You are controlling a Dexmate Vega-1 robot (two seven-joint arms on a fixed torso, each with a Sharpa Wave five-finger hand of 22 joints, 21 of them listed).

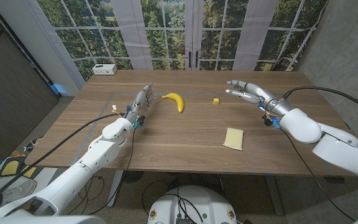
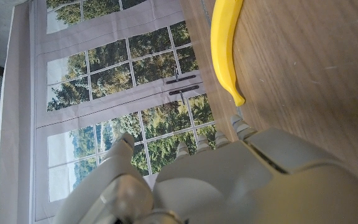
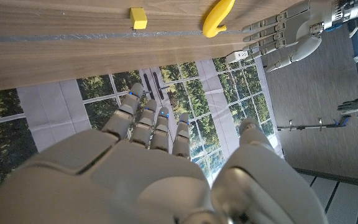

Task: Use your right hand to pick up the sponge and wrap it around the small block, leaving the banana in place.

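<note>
The right hand (image 1: 244, 91) hangs above the far right part of the table (image 1: 185, 134), its fingers (image 1: 234, 87) spread apart and holding nothing. The step in hand seems to be the reach for the sponge (image 1: 234, 138), which is not yet touched. To do it well, the hand should probably come back toward the near edge and descend from above — the sponge lies flat and thin, so the fingers likely need to slide under one edge or pinch it from two sides.

The sponge is a pale yellow, flat, roughly square piece, lying near the front edge, well apart from the hand. The small block (image 1: 216, 101) is a little yellow cube, farther back, near the right hand. The banana (image 1: 174, 101) lies to the block's left — it must stay there. The left hand (image 1: 142, 102) stands just beside the banana, fingers stretched, empty.
</note>
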